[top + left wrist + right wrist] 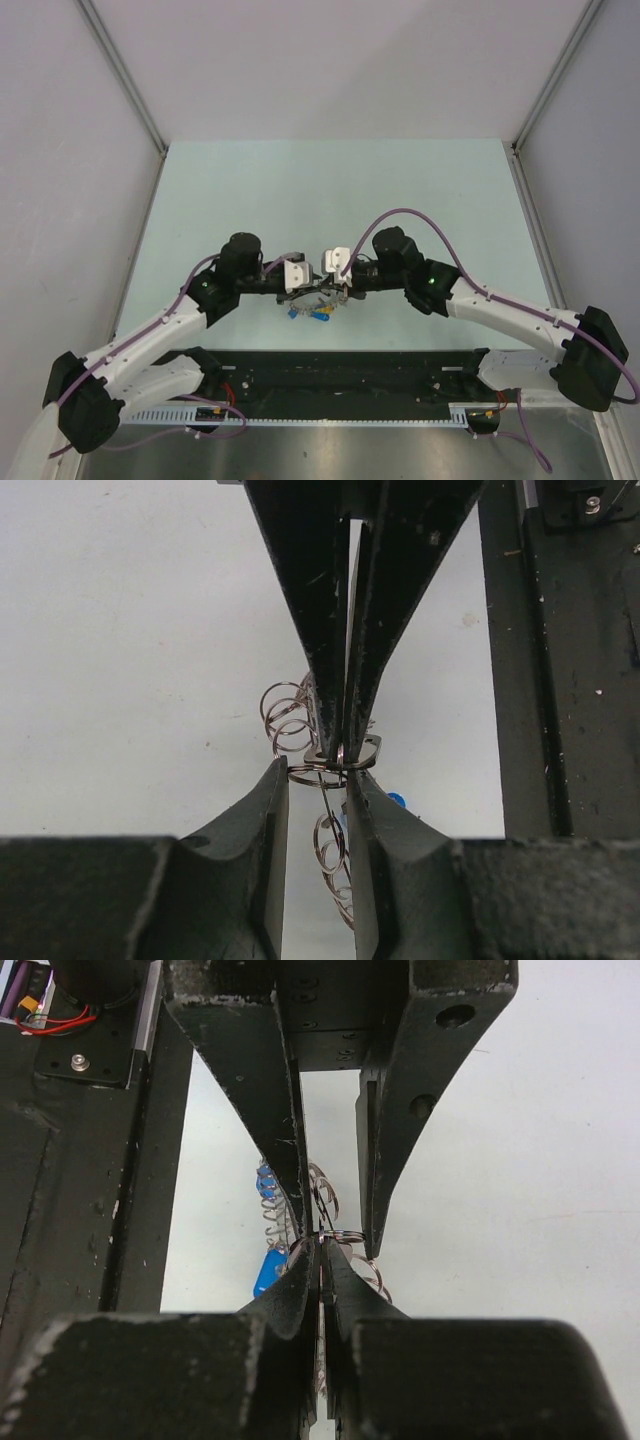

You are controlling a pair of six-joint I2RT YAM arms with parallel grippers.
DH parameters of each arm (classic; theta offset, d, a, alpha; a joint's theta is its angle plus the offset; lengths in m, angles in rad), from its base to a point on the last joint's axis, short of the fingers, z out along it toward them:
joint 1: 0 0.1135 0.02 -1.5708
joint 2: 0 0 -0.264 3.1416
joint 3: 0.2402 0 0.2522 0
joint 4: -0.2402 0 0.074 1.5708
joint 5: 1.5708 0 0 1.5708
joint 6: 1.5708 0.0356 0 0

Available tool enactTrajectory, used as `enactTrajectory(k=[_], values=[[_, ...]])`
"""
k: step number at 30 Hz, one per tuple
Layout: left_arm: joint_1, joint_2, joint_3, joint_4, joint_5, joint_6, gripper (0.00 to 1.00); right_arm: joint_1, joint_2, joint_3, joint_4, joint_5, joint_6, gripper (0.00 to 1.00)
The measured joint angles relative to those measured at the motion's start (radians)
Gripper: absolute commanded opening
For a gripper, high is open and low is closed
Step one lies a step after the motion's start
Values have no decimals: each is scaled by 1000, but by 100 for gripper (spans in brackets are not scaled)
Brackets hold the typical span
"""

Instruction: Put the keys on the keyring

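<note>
The keyring point(300, 774), a thin silver wire ring, lies crosswise between the fingertips of my left gripper point(317, 780), which pinch it at its two sides. My right gripper point(347, 735) comes in from opposite, shut on a flat silver key part point(368, 752) at the ring. In the right wrist view my right gripper point(322, 1250) is closed tight, with the keyring point(345, 1237) between the left gripper's fingers point(290, 1160). Blue key heads point(266, 1270) hang below, along with chains of small rings point(285, 715). In the top view both grippers point(320, 290) meet above the keys point(318, 314).
The black base rail point(340, 370) runs along the near edge, well clear of the grippers; it also shows in the left wrist view point(560, 680) and the right wrist view point(80, 1160). Grey walls point(60, 150) enclose the pale green table point(330, 190).
</note>
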Motion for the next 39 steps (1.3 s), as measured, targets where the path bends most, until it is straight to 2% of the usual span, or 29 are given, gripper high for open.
enactTrajectory(k=[4, 7, 9, 10, 12, 13, 15, 22, 25, 28, 32, 39], values=[[0, -14, -16, 20, -6, -52, 2, 3, 0, 2, -11, 0, 1, 0], [0, -19, -27, 39, -22, -88, 9, 5, 0, 3, -16, 9, 2, 0], [0, -23, -34, 57, -39, -117, 21, 3, 0, 3, -16, 19, 6, 0], [0, -24, -36, 66, -53, -132, 31, 0, 0, 3, -16, 27, 10, 0], [0, -26, -37, 85, -83, -159, 39, -19, 1, 3, -8, 31, 26, 0], [0, -26, -37, 99, -103, -175, 46, -27, 2, 3, -2, 31, 33, 0], [0, -27, -37, 126, -145, -205, 52, -49, 4, 3, 6, 33, 52, 0], [16, -40, -37, 211, -287, -309, 85, -144, 41, 3, 26, 53, 124, 0], [43, -53, -37, 226, -353, -359, 94, -206, 74, 19, 32, 81, 156, 0], [90, -83, -37, 231, -434, -410, 100, -278, 129, 69, 39, 116, 192, 0], [143, -121, -27, 221, -558, -477, 100, -368, 189, 143, 71, 183, 239, 0], [214, -160, 52, 75, -898, -642, 100, -418, 214, 201, 80, 246, 326, 0]])
